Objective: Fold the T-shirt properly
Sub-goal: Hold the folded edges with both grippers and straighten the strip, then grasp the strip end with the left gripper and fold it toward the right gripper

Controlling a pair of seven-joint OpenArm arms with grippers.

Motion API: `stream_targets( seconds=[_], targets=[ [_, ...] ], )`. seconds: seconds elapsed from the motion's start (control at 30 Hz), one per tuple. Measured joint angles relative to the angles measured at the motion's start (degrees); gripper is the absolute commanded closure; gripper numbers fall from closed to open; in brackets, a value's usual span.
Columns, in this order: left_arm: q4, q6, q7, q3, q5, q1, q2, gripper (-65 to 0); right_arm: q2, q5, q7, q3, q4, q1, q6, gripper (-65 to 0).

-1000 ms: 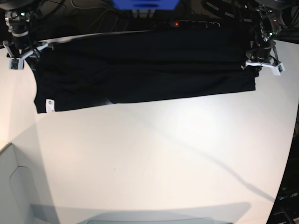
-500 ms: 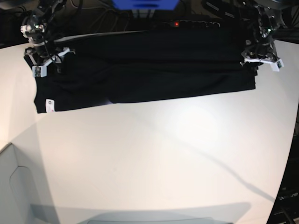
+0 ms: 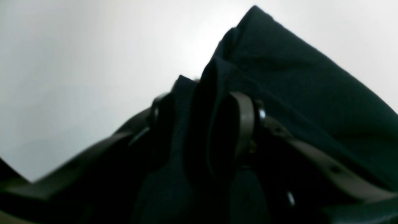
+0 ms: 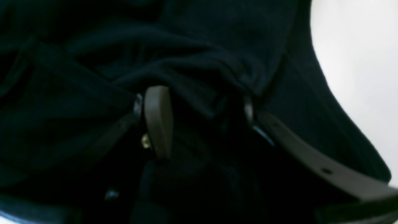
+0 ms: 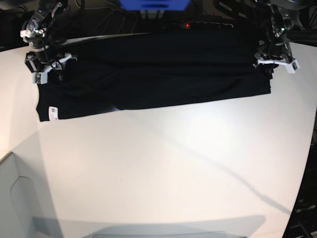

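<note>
White smooth table (image 5: 163, 163) bears flat, creased black T-shirt (image 5: 158, 69).

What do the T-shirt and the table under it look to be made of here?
T-shirt: soft woven or knit cloth, matte black; it lies in limp layers and bunches into folds in the wrist views. Its small white tag looks like a sewn label. Table: smooth, hard white surface with a slight sheen, probably laminate or painted board; shadows fall cleanly on it.

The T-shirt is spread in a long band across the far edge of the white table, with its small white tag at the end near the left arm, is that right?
Not quite. In the base view the T-shirt does lie as a long band along the far edge of the white table, but its small white tag is at the end near the right gripper, not the left arm.
</note>
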Motion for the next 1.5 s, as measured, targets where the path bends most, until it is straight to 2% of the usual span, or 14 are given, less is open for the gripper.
stream_targets(
  seconds=[0.07, 0.23, 0.33, 0.47, 0.57, 0.6, 0.67, 0.73, 0.83, 0.97, 1.1, 1.33, 1.5],
  targets=[
    [-1.20, 0.00, -1.42, 1.25, 0.11, -0.02, -0.50, -23.6, 0.00, 0.02, 0.04, 0.00, 0.00, 0.02, 0.00, -28.8],
    [-4.74, -0.52, -4.46, 2.64, -0.22, -2.10, -0.79, -11.5, 0.00, 0.00, -0.11, 0.00, 0.00, 0.15, 0.00, -28.8],
    [-6.32, -1.27, -5.31, 2.69, -0.94, -2.86, -0.87, 0.0, 0.00, 0.00, -0.13, 0.00, 0.00, 0.17, 0.00, -28.7],
    [-6.91, -1.27, -4.20, 2.89, -1.09, -4.68, -1.40, 0.0, 0.00, 0.00, -0.26, 0.00, -0.07, 0.79, 0.02, -28.7],
    [-5.18, -0.59, -1.09, 2.84, -0.61, -5.73, -1.66, 0.0, 0.24, -0.87, -1.07, -0.13, -0.33, 2.03, 0.02, -28.7],
    [-3.52, 0.63, 0.42, 2.84, -0.09, -5.86, -1.51, 0.0, 0.50, -0.85, -1.29, -0.22, -0.33, 2.05, 0.04, -28.7],
    [0.50, 0.70, 4.52, 3.21, 0.13, -5.66, -1.18, 0.0, 0.79, -0.92, -2.03, -0.20, -0.42, 2.71, 0.02, -28.7],
    [5.55, 0.57, 4.87, 3.63, -0.15, -5.29, 0.07, 0.0, 0.92, -1.03, -2.14, -0.20, -0.46, 2.89, 0.04, -28.7],
    [12.13, 0.70, 3.89, 3.89, -0.13, -5.38, 0.04, 0.0, 0.94, -1.05, -2.36, -0.20, -0.48, 3.52, 0.04, -28.7],
    [16.81, 0.52, 4.83, 5.01, 0.04, -5.03, 3.63, 0.0, 0.92, -1.07, -2.54, -0.20, -0.55, 3.76, 0.02, -28.7],
    [20.04, 1.01, 3.96, 7.06, 4.81, -3.54, 6.01, 0.0, 0.92, -1.11, -2.62, -0.17, -0.72, 4.28, 0.02, -28.7],
    [20.81, 0.76, 4.07, 14.78, 11.67, -3.78, 11.04, 0.0, 1.11, -1.53, -2.78, -0.83, -0.85, 6.95, 0.04, -28.7],
    [20.70, 1.05, 4.20, 24.48, 18.56, -4.92, 14.32, 0.0, 2.34, -1.14, -2.56, -3.89, -2.45, 8.87, 0.04, -28.7]
  ],
)
